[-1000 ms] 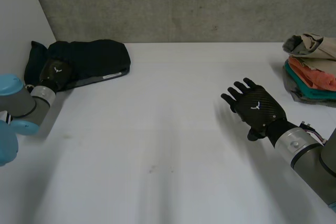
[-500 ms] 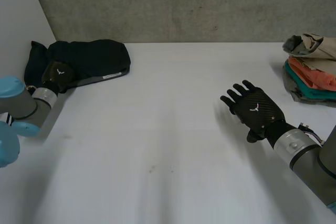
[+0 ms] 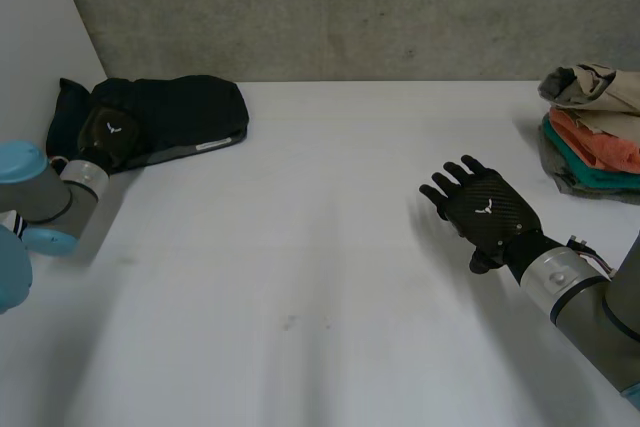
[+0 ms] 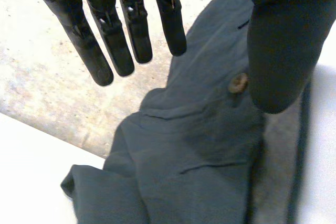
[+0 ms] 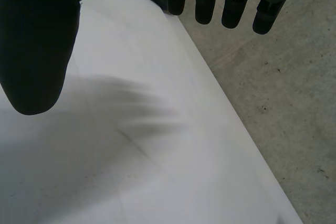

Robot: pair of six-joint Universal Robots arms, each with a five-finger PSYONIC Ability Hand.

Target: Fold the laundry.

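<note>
Left hand (image 3: 110, 133) spread above dark garment (image 3: 190, 107), far left; best pinch one edge, drag it onto open tabletop (image 3: 300, 277). Right hand (image 3: 487, 209) spread, idle.

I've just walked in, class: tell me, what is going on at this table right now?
A two-armed robot is working on laundry at a white table. Its left hand is over a dark garment with a button, lying at the table's far left corner. The fingers are straight and grip nothing. The right hand is open above bare table, holding nothing. A stack of folded clothes sits at the right edge.
</note>
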